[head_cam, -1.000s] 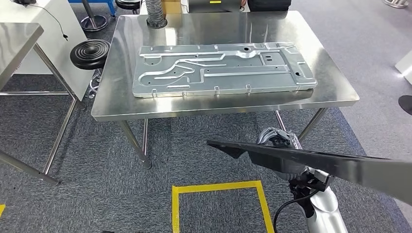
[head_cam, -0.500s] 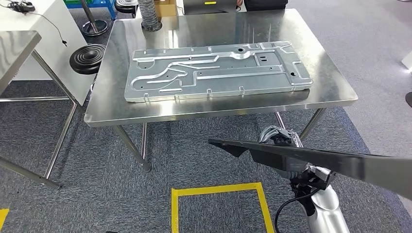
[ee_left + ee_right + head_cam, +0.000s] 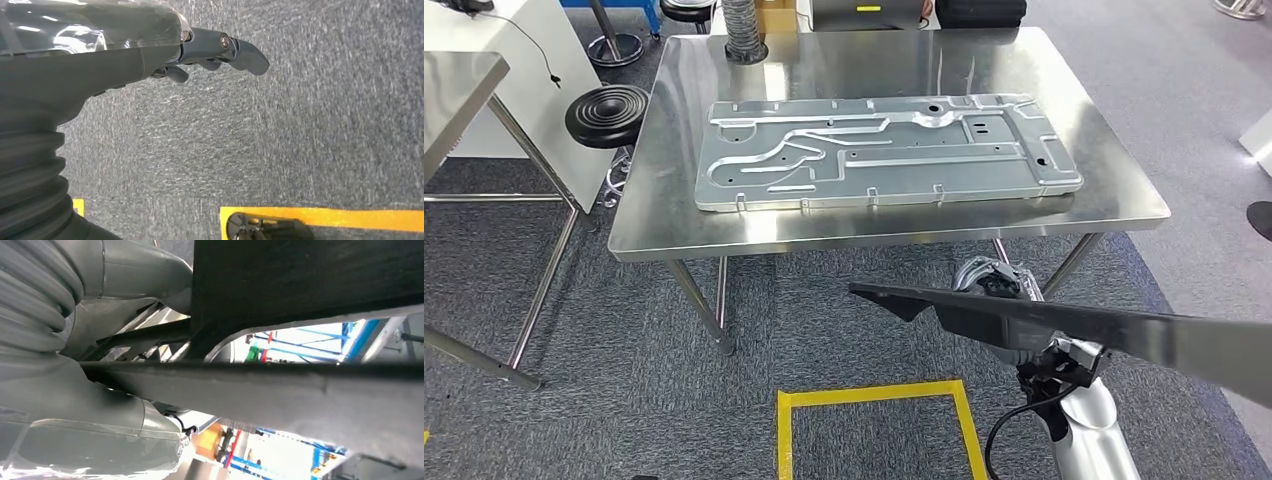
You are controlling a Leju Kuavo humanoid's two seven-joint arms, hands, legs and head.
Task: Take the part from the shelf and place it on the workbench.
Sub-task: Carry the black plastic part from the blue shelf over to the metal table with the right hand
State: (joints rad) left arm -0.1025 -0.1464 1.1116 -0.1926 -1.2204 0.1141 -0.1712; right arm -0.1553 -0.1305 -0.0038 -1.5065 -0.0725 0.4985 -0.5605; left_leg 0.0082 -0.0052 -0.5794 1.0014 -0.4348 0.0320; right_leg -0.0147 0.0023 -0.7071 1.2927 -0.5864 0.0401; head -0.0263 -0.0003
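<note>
In front of the workbench (image 3: 724, 240), low in the head view, the right hand (image 3: 996, 285) holds a long dark part (image 3: 1064, 328) clear of the grey carpet (image 3: 624, 330). Most of that hand is hidden behind the part; only a silver and dark lump shows above its upper edge, with the silver forearm below. The part's far end is cut off by the picture's right edge, so its full length cannot be made out.

Its long axis runs nearly level across the robot's front, sloping slightly down toward the right, and its narrow, notched tip points to the robot's left, ending above the yellow floor marking (image 3: 874, 392). It sits short of the bench, not touching it.

On the bench top lies a large stamped metal panel (image 3: 884, 150), lengthwise along the table. A black round stool (image 3: 607, 115) stands just beside the bench's left end.

The right wrist view shows what the head view hides: the thick grey thumb (image 3: 145, 270) and the hand's body clamp the dark edge from both sides.

The left wrist view shows the left hand (image 3: 165, 55) above the carpet, holding nothing, its dark fingers (image 3: 245, 50) partly extended and slightly apart.
</note>
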